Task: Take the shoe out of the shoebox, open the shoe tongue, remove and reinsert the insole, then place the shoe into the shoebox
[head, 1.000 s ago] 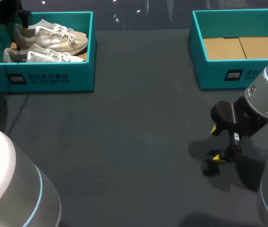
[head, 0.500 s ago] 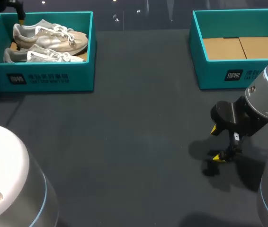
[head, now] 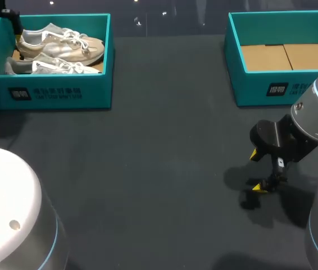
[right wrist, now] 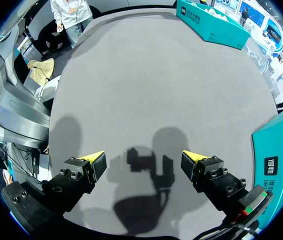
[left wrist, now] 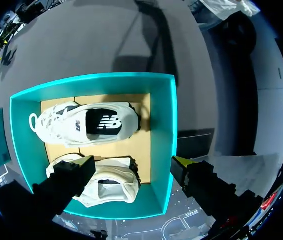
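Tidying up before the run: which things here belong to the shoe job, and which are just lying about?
Job: left shoebox; pale shoes inside it.
Lying about, it seems: right shoebox, with no shoes in it.

Head camera overlooks the table (head: 164, 169) from behind; left wrist looks down into the shared shoebox (head: 97, 93).

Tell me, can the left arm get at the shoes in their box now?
Probably yes: the left pincer hangs open over the lidless box, and nothing covers the shoes.
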You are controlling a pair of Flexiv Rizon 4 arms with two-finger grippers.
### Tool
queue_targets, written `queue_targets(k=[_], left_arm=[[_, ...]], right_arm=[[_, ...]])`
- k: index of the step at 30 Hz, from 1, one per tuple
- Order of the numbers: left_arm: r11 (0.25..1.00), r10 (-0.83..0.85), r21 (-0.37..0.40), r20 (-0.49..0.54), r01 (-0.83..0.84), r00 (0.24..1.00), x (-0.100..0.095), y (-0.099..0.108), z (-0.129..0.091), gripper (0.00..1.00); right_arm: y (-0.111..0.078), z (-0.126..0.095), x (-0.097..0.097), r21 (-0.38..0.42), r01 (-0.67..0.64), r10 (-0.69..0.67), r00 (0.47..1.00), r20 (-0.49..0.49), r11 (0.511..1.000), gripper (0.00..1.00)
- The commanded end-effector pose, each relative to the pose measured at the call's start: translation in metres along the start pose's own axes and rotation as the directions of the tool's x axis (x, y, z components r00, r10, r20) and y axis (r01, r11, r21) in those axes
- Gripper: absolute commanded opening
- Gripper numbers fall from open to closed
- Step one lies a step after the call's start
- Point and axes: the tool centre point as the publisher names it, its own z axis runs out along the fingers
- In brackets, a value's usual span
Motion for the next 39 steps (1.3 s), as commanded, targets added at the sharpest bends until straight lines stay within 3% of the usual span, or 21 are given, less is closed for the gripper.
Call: queue_targets(k=[1, 11, 35, 39], left_arm=[[1.0, -0.002, -0.023, 0.008, 0.002, 1.0, 0.005, -0.012, 0.0, 1.0], [1.0, 0.0, 0.005, 0.018, 0.0, 1.0, 0.004, -0.027, 0.017, 1.0], [0.999, 0.009, 0.04, 0.022, -0.009, 1.0, -0.005, -0.037, 0.069, 1.0], [0.999, 0.009, 0.05, 0.009, -0.009, 1.0, -0.007, -0.037, 0.079, 0.96]], right_arm=[[-0.001, 0.0, 0.002, -0.001, 0.001, -0.001, 1.0, 0.002, 1.0, 1.0], [-0.001, 0.0, 0.002, -0.001, 0.001, -0.001, 1.0, 0.002, 1.0, 1.0], [-0.001, 0.0, 0.002, -0.001, 0.001, -0.001, 1.0, 0.002, 1.0, 1.0], [-0.001, 0.0, 0.002, -0.001, 0.001, -0.001, 1.0, 0.002, 1.0, 1.0]])
